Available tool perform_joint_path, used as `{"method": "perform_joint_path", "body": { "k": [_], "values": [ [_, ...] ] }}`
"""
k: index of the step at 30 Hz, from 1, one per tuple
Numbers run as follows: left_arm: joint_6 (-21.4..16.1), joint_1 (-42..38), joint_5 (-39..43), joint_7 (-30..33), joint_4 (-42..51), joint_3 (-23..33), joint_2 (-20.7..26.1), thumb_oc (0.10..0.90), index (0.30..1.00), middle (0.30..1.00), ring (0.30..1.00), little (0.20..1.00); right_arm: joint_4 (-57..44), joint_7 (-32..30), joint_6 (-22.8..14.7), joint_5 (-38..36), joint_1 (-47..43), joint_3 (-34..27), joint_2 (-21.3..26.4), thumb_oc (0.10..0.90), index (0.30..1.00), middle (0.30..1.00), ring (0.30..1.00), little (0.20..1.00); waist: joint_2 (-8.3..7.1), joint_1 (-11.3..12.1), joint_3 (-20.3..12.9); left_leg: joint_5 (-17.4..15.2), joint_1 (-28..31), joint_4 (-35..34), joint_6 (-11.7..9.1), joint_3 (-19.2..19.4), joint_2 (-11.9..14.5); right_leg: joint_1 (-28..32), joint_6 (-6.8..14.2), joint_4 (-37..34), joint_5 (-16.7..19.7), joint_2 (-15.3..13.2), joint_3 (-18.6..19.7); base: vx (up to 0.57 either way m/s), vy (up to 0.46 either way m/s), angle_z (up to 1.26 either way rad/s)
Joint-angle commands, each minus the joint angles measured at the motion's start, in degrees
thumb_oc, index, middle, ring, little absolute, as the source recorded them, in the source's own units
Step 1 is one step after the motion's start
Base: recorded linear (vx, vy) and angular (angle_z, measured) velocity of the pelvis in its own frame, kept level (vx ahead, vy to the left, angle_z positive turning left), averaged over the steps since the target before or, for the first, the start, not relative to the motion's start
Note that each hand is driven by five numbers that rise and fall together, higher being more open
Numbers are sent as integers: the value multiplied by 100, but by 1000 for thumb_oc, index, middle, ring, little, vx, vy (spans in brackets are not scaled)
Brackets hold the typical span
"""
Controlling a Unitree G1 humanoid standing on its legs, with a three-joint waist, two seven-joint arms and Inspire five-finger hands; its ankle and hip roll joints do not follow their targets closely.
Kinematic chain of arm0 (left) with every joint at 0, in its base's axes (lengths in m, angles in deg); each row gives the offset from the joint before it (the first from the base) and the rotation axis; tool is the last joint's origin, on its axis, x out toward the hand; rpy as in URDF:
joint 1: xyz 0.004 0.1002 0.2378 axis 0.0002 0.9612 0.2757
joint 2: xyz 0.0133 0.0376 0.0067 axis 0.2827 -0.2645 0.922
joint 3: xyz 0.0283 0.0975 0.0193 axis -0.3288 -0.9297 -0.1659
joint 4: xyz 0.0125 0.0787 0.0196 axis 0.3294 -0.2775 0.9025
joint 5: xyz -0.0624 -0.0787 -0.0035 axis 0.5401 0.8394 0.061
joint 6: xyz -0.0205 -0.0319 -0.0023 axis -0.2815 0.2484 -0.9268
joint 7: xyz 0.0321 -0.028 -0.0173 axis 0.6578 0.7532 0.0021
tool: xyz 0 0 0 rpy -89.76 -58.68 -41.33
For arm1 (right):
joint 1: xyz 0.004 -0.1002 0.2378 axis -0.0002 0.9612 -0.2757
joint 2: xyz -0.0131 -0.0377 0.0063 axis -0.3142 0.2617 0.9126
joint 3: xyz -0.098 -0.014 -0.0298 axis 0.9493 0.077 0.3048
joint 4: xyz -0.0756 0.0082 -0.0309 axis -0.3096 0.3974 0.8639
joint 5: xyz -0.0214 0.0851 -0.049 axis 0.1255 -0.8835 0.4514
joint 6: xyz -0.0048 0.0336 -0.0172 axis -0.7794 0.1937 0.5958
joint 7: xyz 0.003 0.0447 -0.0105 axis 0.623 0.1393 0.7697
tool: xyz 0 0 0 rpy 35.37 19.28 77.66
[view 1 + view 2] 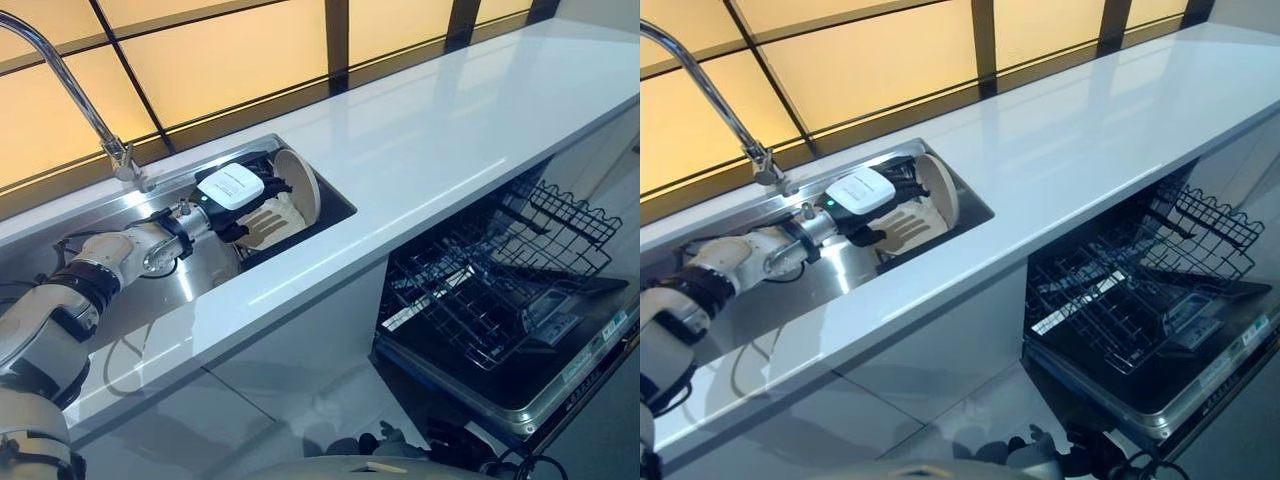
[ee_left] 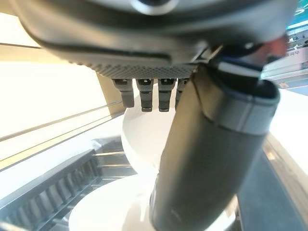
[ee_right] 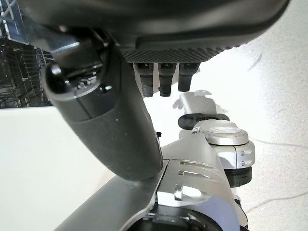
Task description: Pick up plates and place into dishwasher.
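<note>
Two white plates sit in a dark dish rack (image 1: 262,250) at the right end of the sink (image 1: 185,290). One plate (image 1: 301,186) stands on edge; the other plate (image 1: 268,224) leans low in front of it. My left hand (image 1: 236,190), with a white cover on its back, reaches into the rack over the low plate, its fingers (image 2: 144,96) relaxed and just short of the upright plate (image 2: 137,139). The thumb (image 2: 211,163) is stretched out beside it, and nothing is held. My right hand (image 3: 144,19) hangs low, relaxed and empty.
The dishwasher stands open at the lower right, its wire rack (image 1: 480,290) pulled out over the dropped door (image 1: 560,370). A white counter (image 1: 450,130) runs between the sink and the dishwasher. A chrome tap (image 1: 70,80) arches over the sink's left end.
</note>
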Motion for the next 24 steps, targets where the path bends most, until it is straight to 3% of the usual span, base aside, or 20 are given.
{"method": "perform_joint_path", "body": {
  "k": [1, 6, 10, 11, 16, 20, 24],
  "values": [
    [70, -730, 232, 562, -444, 877, 432, 800, 900, 900, 900, 900, 104, 114, -220, 1, -118, 4, 79, 800, 900, 900, 900, 900, 279, 81, -200, -909, 148, 44, 163, 339, -224, 207, 323, 33, -622, 280, 171, -7, -15, 3],
    [366, -643, 220, 1321, -681, 1174, 481, 800, 900, 900, 900, 900, 159, 90, -237, -65, -130, 48, 52, 800, 900, 900, 900, 900, 268, 124, -209, -892, 148, 44, 151, 291, -230, 224, 306, 33, -630, 276, 116, 0, -9, 2],
    [380, -618, 69, 1891, -818, 1355, 481, 800, 900, 900, 900, 900, 164, 79, -237, -89, -133, 73, 25, 800, 900, 900, 900, 900, 251, 135, -212, -886, 152, 44, 152, 275, -229, 233, 291, 33, -634, 279, 101, -1, -18, 6],
    [455, -606, 26, 2255, -734, 1464, 479, 800, 900, 900, 900, 900, 153, 56, -227, -106, -134, 102, -1, 800, 900, 900, 900, 900, 237, 146, -218, -877, 145, 44, 151, 262, -230, 230, 277, 33, -633, 280, 98, -4, -21, 7],
    [699, -698, 87, 2625, -391, 1586, 486, 800, 900, 900, 900, 900, 242, 31, -290, -117, -141, 152, -61, 800, 900, 900, 900, 900, 220, 176, -247, -881, 151, 44, 147, 235, -231, 245, 257, 33, -650, 285, 83, 2, -14, 3],
    [1153, -753, 279, 2793, -157, 1772, 432, 800, 900, 900, 900, 900, 257, 20, -276, -197, -137, 174, -106, 800, 900, 900, 900, 900, 194, 184, -278, -900, 166, 44, 144, 223, -229, 261, 240, 33, -676, 296, 90, 6, -24, 1],
    [1127, -758, 379, 2971, -95, 1923, 419, 800, 900, 900, 900, 900, 204, -18, -248, -200, -99, 187, -150, 800, 900, 900, 900, 900, 184, 169, -291, -899, 177, 44, 145, 240, -217, 265, 228, 33, -679, 301, 98, 0, 0, 0]
  ]
}}
